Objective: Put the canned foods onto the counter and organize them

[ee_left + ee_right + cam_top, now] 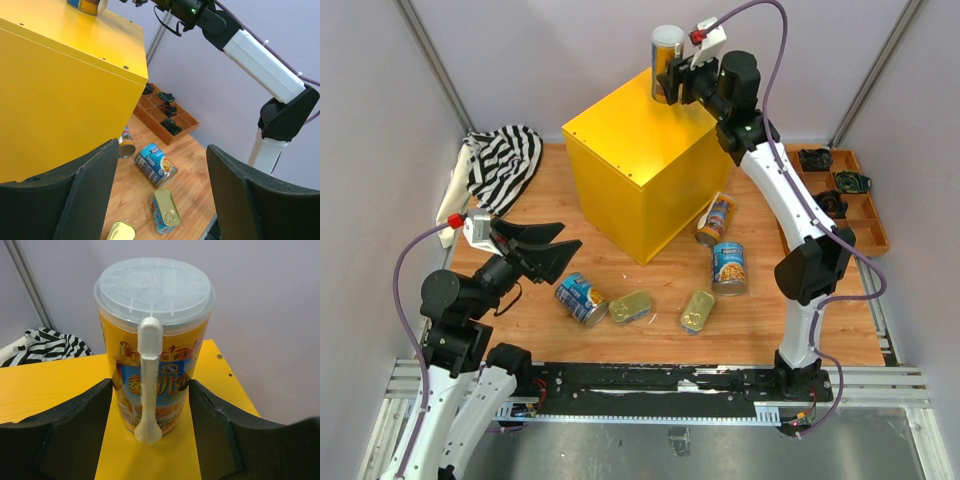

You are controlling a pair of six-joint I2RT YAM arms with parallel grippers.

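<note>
Tall can (152, 365) clasped by right fingers (75, 425)

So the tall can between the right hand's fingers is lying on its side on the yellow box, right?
No. The tall can stands upright on the yellow box, lid up, between the fingers of the right hand; the right wrist view shows it.

I work in a lab test booth: plain pale walls (520, 60) close round my wooden tabletop (760, 330), with aluminium rails (900, 385) along its front.
</note>
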